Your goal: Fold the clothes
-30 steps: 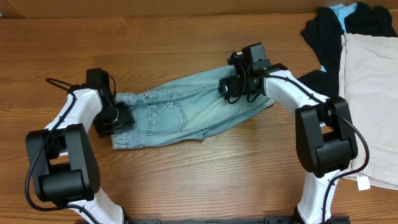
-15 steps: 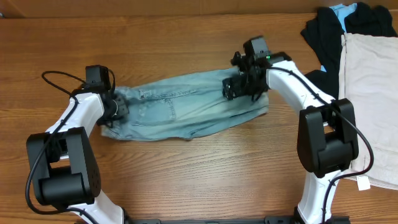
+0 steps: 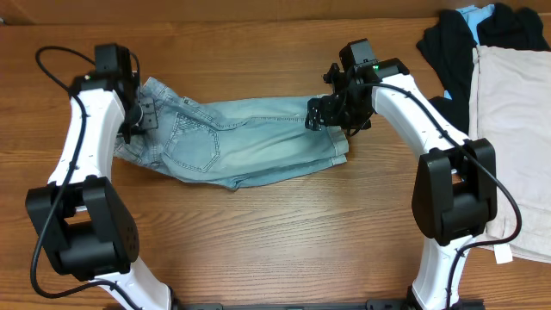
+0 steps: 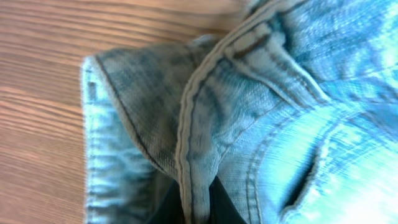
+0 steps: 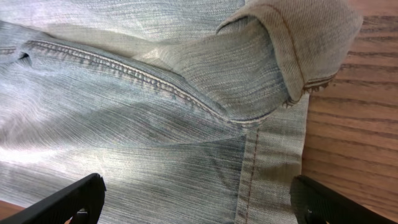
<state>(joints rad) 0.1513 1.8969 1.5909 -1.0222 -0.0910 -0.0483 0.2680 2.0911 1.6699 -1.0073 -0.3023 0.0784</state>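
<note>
The clothes, faded light-blue denim shorts [image 3: 250, 142], lie stretched across the table with a back pocket [image 3: 194, 146] facing up. My left gripper [image 3: 142, 116] is at their left end, shut on a ridge of the waistband [image 4: 198, 155]. In the left wrist view my left gripper [image 4: 196, 208] has that ridge squeezed between its dark fingers [image 4: 225, 208]. My right gripper [image 3: 322, 115] hovers over the right leg end. In the right wrist view my right gripper [image 5: 196, 202] is wide open above flat denim, near the hem [image 5: 267, 168] and a turned-over cuff [image 5: 292, 43].
A black garment [image 3: 449, 47] and a beige garment [image 3: 512, 129] lie at the right edge of the wooden table [image 3: 275, 250], close to my right arm. A bit of light-blue fabric [image 3: 472, 13] peeks out behind them.
My left gripper has shut on the waistband and carried it toward the back left, dragging and bunching the shorts' left end. My right gripper stayed open, shifting slightly back over the leg end.
</note>
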